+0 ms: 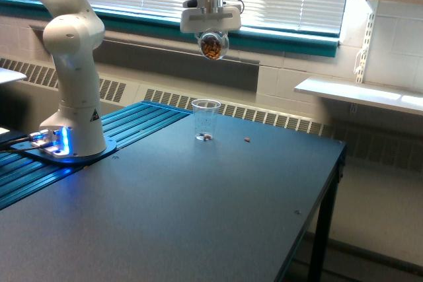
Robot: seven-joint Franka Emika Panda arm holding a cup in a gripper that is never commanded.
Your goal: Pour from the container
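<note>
Your container [212, 45] hangs in the upper middle of the frame, brown pieces showing through it, clamped in the gripper [211, 34], high above the clear cup [206, 120]. The cup holds a small piece at its bottom; another piece [247, 140] lies just right. The dark table [198, 216] is open toward its right edge.

Small clear rounded container [212, 45], brown nut-like bits inside, tipped sideways, held high above table
</note>
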